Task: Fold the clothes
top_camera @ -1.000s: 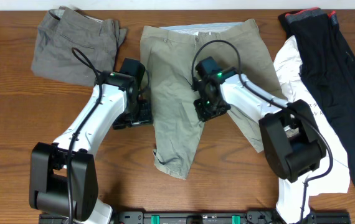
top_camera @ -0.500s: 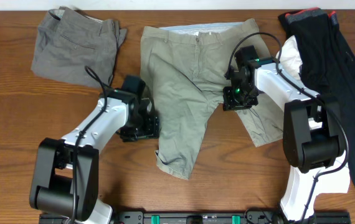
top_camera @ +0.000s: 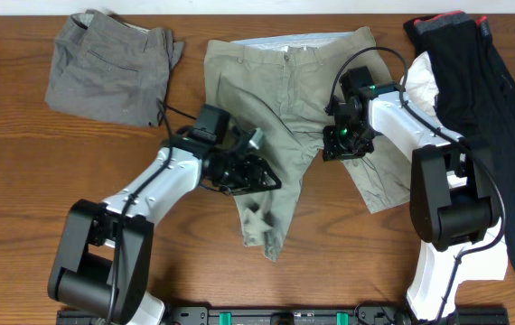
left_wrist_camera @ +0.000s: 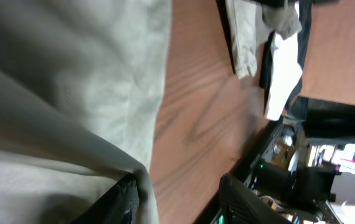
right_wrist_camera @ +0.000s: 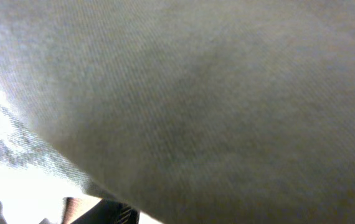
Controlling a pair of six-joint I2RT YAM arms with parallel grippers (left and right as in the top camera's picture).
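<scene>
Overhead and wrist views of the bench. The worktop (top_camera: 23, 181) was brown wood with a visible grain and carried four garments.

The light khaki-olive shorts (top_camera: 266, 99) lay flat at the middle of the worktop, between the two arms. Their long axis ran from the far edge towards the robot. The waistband lay along the far side with a strip of pale lining showing, and the fly (top_camera: 286, 59) sat at its centre. The two wide legs pointed towards the robot and spread apart. The leg on the robot's left reached nearest to the base, and its cloth was creased and bunched near the hem. The fabric was a matte woven cotton.

A black garment (top_camera: 483, 81) with red trim lay lengthwise at the robot's right, partly over a white T-shirt (top_camera: 423, 86). Darker grey-brown shorts (top_camera: 104, 68) lay folded at the far left, apart from the khaki pair.

The left gripper (top_camera: 256, 171) lay over the left leg. In the left wrist view its dark fingers (left_wrist_camera: 124, 193) stood apart, with cloth against one and bare wood between them. The right gripper (top_camera: 339, 144) was down on the right leg near the crotch. Cloth filled its wrist view, and its fingers were partly apart.
</scene>
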